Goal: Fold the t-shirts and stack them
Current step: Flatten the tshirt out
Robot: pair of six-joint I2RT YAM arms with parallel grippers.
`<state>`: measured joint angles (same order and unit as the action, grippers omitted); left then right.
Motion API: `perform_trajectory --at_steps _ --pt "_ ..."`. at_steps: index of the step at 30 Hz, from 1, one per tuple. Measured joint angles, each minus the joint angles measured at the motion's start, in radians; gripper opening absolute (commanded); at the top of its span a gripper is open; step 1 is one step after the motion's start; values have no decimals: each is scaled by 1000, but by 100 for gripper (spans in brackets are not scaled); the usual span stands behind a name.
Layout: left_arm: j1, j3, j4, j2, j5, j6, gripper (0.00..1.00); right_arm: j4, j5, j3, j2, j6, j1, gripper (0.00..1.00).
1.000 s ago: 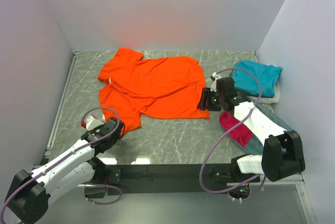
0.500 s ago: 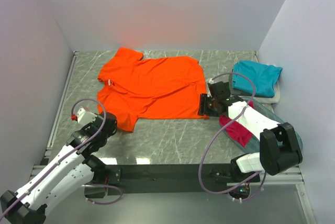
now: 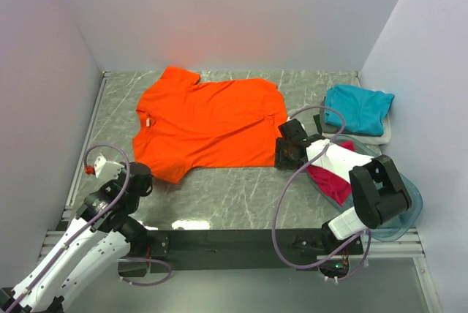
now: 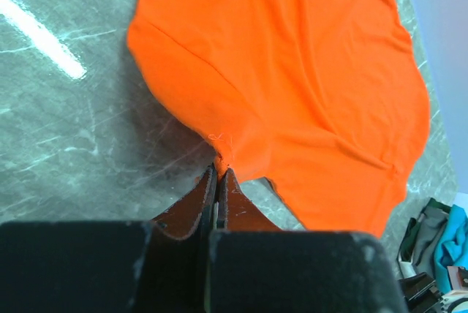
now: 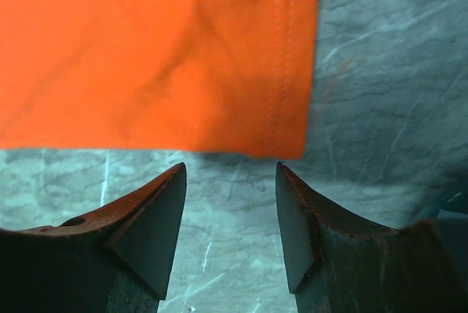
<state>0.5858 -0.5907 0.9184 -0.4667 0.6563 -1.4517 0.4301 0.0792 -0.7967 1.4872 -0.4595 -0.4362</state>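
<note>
The orange t-shirt [image 3: 208, 123] lies spread on the table, collar to the left. My left gripper [image 4: 221, 170] is shut on the tip of its near sleeve, seen in the top view at the shirt's near-left corner [image 3: 148, 178]. My right gripper [image 5: 230, 170] stands open just off the shirt's near-right hem corner [image 5: 292, 137], nothing between its fingers; in the top view the right gripper [image 3: 282, 155] sits at that corner. A folded teal t-shirt [image 3: 358, 107] rests on a pale one [image 3: 382, 137] at the back right. A magenta t-shirt [image 3: 333, 180] lies in the tub.
A clear bluish plastic tub [image 3: 406, 200] stands at the near right, under my right arm. Walls close the table on the left, back and right. Bare marbled tabletop [image 3: 234, 189] shows in front of the orange shirt.
My left gripper has risen, lifting the sleeve. The right gripper has come down at the hem corner.
</note>
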Motion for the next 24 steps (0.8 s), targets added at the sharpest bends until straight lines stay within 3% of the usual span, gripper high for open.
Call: perform_trajectory --at_steps 24 --pt "0 -12 48 20 4 18 0 -47 123 0 40 -79 0 61"
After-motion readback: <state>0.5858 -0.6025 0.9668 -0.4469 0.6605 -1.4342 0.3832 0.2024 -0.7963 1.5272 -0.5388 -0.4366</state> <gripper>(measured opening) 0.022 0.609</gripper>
